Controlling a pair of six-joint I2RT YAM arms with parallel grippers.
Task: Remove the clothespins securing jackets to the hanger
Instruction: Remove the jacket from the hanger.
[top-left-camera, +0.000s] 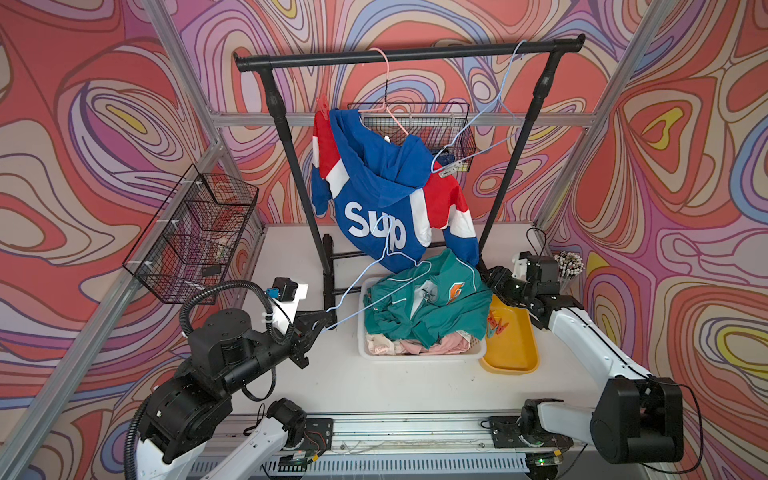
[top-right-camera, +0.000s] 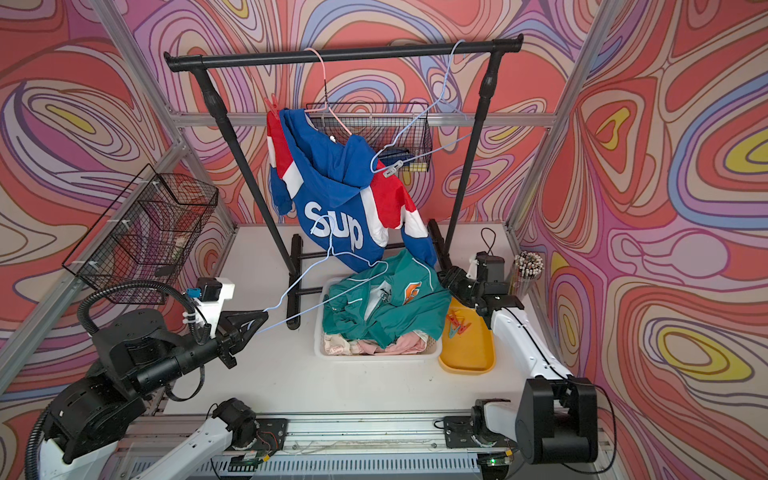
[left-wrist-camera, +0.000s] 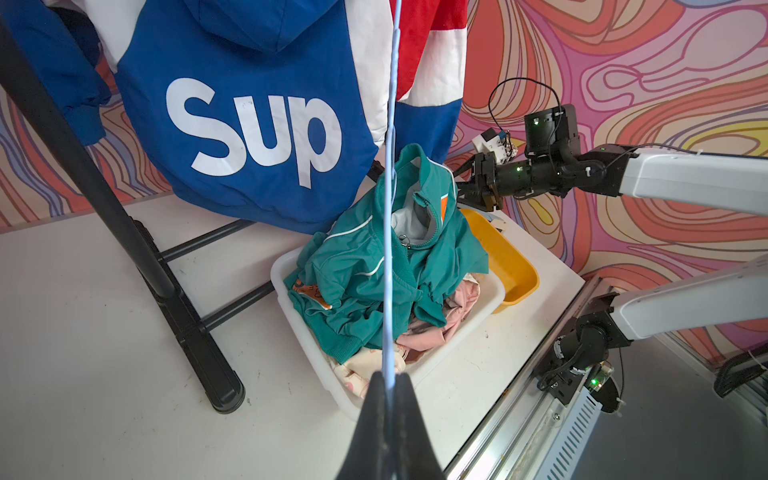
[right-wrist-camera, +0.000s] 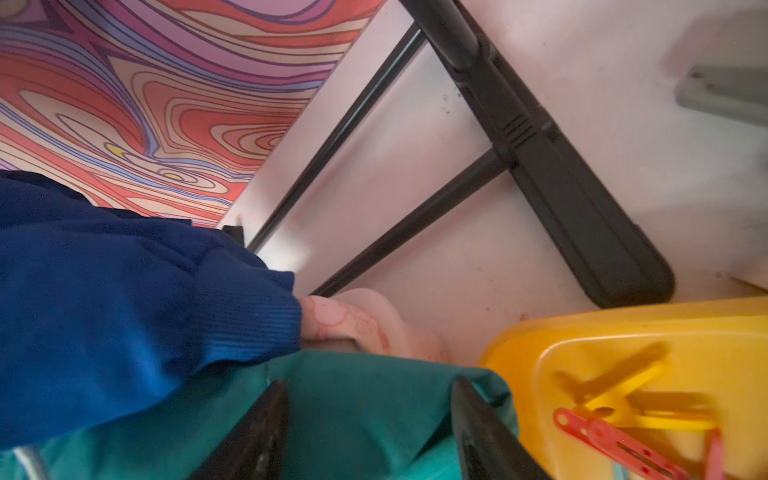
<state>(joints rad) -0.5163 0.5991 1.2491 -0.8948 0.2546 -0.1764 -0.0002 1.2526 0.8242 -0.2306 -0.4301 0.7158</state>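
Clothespins are lying in a loose heap in the yellow tray. One coral-red clothespin is pinching the shoulder of the hooded jacket to the pink hanger. A grey clothespin is sitting on a bare hanger hooked over the rail.

My left tool is clenching the thin wire of an empty light-blue hanger, holding it well above the tabletop. My right tool is standing released, jaws apart and empty, over the teal jacket, just beside the tray.

I am judging gripping the teal jacket to be the step in hand. Procedure:
1. I am planning to close the right tool on the teal jacket.
2. The jaws should be closing across the cloth.
3. The left tool should be keeping its hanger clear, since that wire is crossing in front of the hooded jacket.

The clothespins look like rigid moulded plastic. The hanger wires are slim and probably springy. The hooded jacket is showing a ribbed cuff. The teal jacket, smooth with white piping, is lying crumpled over the pink jacket in the white basket. The tray looks hard and glossy.
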